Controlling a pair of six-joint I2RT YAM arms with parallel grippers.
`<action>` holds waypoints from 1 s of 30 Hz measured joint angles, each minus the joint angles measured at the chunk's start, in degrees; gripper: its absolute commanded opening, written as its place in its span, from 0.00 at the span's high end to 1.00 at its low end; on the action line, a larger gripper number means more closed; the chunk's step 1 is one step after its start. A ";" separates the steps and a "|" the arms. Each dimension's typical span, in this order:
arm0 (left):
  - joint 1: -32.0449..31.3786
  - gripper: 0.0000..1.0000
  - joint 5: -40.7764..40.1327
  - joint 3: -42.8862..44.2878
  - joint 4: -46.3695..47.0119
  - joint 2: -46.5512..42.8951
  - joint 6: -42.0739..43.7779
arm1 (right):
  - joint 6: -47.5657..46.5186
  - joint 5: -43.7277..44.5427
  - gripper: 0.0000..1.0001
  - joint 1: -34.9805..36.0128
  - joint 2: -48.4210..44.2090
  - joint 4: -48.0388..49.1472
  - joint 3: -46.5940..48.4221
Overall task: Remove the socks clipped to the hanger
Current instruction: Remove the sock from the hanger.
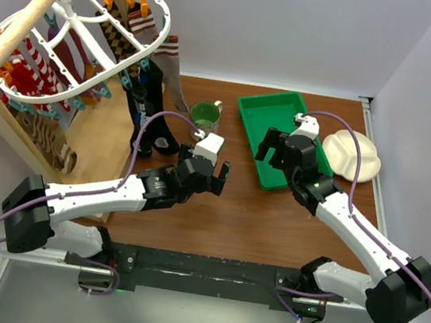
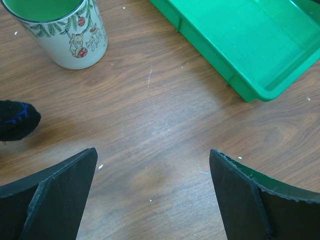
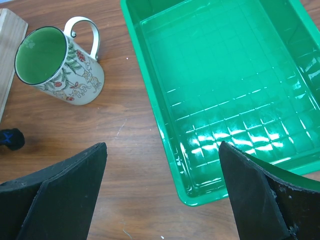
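Overhead view of a brown table (image 1: 255,223) with two white arms reaching in from the bottom edge. In the upper left of the frame a white oval hanger (image 1: 166,30) hangs from a wooden frame (image 1: 26,22), well above the tabletop; its long axis runs from the left edge up towards top centre. The socks (image 1: 117,35) are all clipped under it, striped, checkered and dark; they hang lengthwise, and in this view they trail towards the lower right. The black sock (image 1: 148,112) reaches lowest; whether its toe touches the table I cannot tell. A green tray (image 1: 246,118) lies right of centre; a mug (image 1: 204,113) stands between tray and socks.

The left gripper (image 1: 219,180) sits at centre frame, well above bare wood, jaws spread wide and holding nothing; the right gripper (image 1: 269,149) hovers at the tray's left rim, equally wide and holding nothing. The hanger lies up and to the left of both grippers. The left gripper is the nearer, with the black sock's toe close on its left and the clips higher up; by my judgement the left arm has the shorter reach, and it needs to rise and swing left. In the left wrist view the fingers face tray and mug; only the dark toe shows, at the left edge.
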 measured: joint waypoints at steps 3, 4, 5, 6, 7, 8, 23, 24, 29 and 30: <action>0.00 0.00 -0.46 0.00 -0.85 0.00 -0.24 | 0.00 -0.04 0.01 0.00 0.00 0.00 0.02; 0.00 0.00 -0.66 0.00 -1.11 0.00 -0.31 | 0.00 -0.07 0.01 0.00 0.00 0.02 0.02; 0.00 0.00 -0.92 0.00 -1.46 0.00 -0.39 | 0.00 -0.15 0.01 0.00 0.00 0.02 0.02; 0.00 0.00 -1.14 0.00 -1.77 0.00 -0.44 | 0.00 -0.22 0.01 0.00 0.02 0.02 0.02; 0.00 0.00 -1.33 0.00 -2.08 0.00 -0.44 | -0.02 -0.24 0.01 0.00 0.02 0.02 0.02; 0.00 0.00 -1.51 0.00 -2.36 0.00 -0.46 | -0.02 -0.28 0.01 0.00 0.02 0.02 0.04; 0.00 0.00 -4.33 -5.40 -7.26 -9.27 -9.68 | -1.07 -7.52 0.01 2.60 1.66 6.99 1.66; 0.00 0.00 -4.48 -6.34 -8.35 -10.47 -10.97 | -1.09 -7.98 0.02 3.74 2.56 8.02 2.38; 0.07 0.00 -5.44 -11.06 -14.67 -15.74 -19.28 | -2.25 -11.02 0.02 11.10 10.34 14.71 8.76; 0.07 0.00 -5.75 -11.52 -16.48 -16.41 -21.16 | -2.60 -11.58 0.02 12.13 11.50 15.47 9.77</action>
